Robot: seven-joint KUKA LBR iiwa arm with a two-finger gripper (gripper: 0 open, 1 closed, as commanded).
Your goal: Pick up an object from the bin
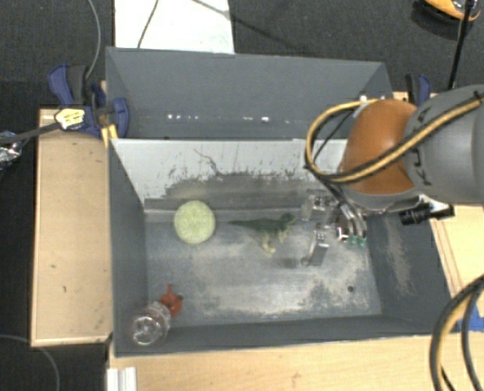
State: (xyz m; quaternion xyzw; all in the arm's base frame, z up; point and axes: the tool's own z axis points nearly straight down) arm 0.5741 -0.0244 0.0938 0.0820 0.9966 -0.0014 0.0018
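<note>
Well, looking down from above, the grey bin point(242, 287) holds just a few loose things spread over its floor. A pale green ball point(195, 221) sits by the back wall to the left. A small clear bottle point(151, 326) with a red end lies well apart in the front left corner. Near the middle lies a green toy dinosaur point(268, 230). The gripper point(315, 253) hangs low just beside it on the right. I cannot tell whether its jaws are spread or pressed together.
</note>
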